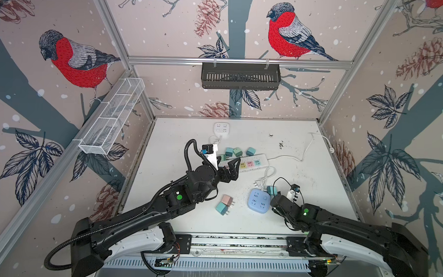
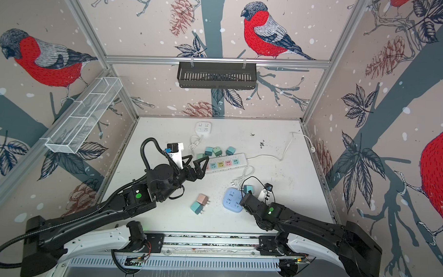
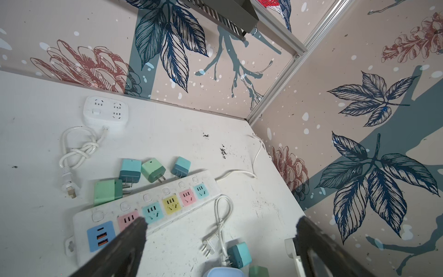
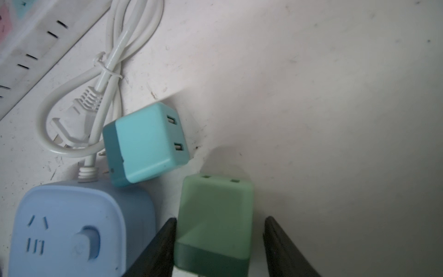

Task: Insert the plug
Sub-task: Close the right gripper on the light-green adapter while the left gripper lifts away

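Since the green plug (image 4: pixel 215 208) looks light, stiff and slick, my right end effector (image 4: pixel 219 219), spread astride it, should pinch its flat sides.

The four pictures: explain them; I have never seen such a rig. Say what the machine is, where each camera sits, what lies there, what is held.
It is two black robot arms with two-finger grippers. Two pictures look down from overhead; two come from wrist cameras. On the white table lie a long white power strip with coloured sockets, two square socket boxes and cube adapters. The left gripper is open and empty. The right gripper straddles a green cube adapter, not clearly gripping.
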